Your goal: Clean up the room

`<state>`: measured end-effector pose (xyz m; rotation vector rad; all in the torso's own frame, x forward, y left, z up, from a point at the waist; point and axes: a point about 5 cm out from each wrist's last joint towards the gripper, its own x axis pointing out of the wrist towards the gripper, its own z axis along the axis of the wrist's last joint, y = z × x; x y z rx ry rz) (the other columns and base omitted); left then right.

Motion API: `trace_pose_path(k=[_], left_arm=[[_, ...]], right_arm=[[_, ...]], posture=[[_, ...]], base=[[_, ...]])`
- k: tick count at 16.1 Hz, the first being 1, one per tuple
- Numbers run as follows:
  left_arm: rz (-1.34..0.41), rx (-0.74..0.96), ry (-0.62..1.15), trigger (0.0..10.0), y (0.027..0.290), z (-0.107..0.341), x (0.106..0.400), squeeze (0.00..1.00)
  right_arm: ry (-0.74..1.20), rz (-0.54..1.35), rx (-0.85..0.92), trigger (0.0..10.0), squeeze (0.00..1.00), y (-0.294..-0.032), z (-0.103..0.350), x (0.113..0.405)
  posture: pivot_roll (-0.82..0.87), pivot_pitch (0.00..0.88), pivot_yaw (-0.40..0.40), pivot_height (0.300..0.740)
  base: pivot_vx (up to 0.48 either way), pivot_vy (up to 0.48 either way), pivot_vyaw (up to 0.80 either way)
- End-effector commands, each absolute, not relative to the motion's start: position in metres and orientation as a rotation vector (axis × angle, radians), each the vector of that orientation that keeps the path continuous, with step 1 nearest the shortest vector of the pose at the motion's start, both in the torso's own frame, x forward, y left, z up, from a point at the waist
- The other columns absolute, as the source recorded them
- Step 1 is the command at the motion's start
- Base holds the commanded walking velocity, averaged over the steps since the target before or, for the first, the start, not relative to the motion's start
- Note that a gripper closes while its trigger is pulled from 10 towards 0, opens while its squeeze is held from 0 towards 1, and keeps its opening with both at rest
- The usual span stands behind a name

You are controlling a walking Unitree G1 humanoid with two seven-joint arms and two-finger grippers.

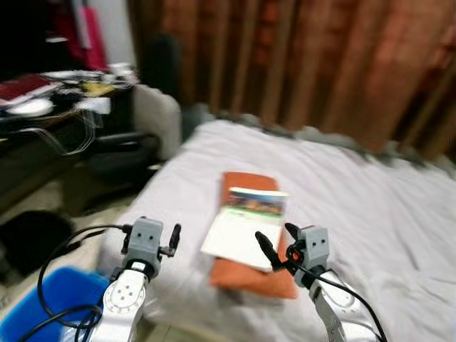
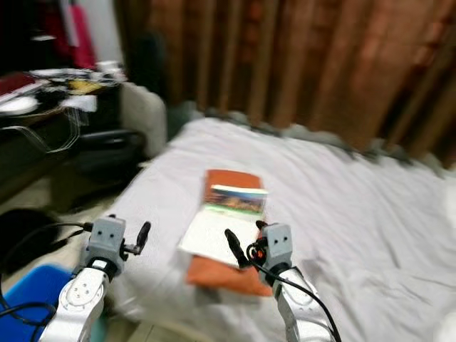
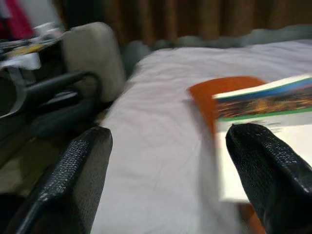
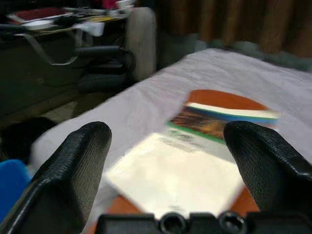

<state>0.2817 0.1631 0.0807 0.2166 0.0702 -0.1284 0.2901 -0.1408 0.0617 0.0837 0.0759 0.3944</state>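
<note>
Nearest the head camera, at about seven o'clock, the left gripper (image 1: 152,239) is raised at the near edge of the bed (image 1: 370,206), its two black fingers (image 3: 73,180) spread wide with nothing between them. At about five o'clock the right gripper (image 1: 278,242) is lifted over the near end of the bed, its fingers (image 4: 73,170) likewise spread apart and empty, hovering well above the things lying there without touching them.

Those things sit near the middle of the picture, on the pale grey sheet. An orange folder or flat cushion (image 1: 249,274) lies lengthwise, running from six o'clock toward twelve; the blur leaves its exact kind uncertain. On top of it rests a white booklet (image 1: 239,231), turned slightly askew, with a colourful picture band (image 1: 256,201) along its far edge. The right wrist view looks down on the booklet (image 4: 180,175) between the spread fingers; the left wrist view has it off to one side, partly behind one finger.

At eight o'clock a blue bin (image 1: 50,299) stands on the floor beside the bed, with black cables (image 1: 53,260) looping over it from the left arm. At ten o'clock a dark, cluttered desk (image 1: 43,107) and a black office chair (image 1: 132,146) stand near the bed's far left corner. Brown curtains (image 1: 306,64) hang across twelve o'clock behind the bed.
</note>
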Motion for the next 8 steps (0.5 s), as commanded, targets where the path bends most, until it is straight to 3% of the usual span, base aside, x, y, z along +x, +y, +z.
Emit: trace_pose_path(k=[1,3,4,8], left_arm=[[-0.165,0.206,0.06,10.0,0.151,0.083,0.284,0.0],[-0.167,0.207,0.071,10.0,0.155,0.082,0.284,0.0],[-0.172,0.198,0.079,10.0,0.157,0.081,0.285,0.0],[-0.181,0.212,0.086,10.0,0.165,0.082,0.288,0.0]], right_arm=[[0.084,0.356,0.062,10.0,0.0,-0.156,0.061,0.29],[0.085,0.358,0.057,10.0,0.0,-0.156,0.061,0.291],[0.091,0.365,0.059,10.0,0.0,-0.155,0.06,0.291],[0.107,0.37,0.073,10.0,0.0,-0.153,0.057,0.289]], posture=[[0.12,0.0,-0.089,0.74],[0.12,0.0,-0.09,0.74],[0.12,0.0,-0.091,0.74],[0.13,0.0,-0.089,0.74]], base=[[0.458,0.0,0.0],[0.435,0.0,0.0],[0.0,0.439,0.0],[0.0,0.476,-0.8]])
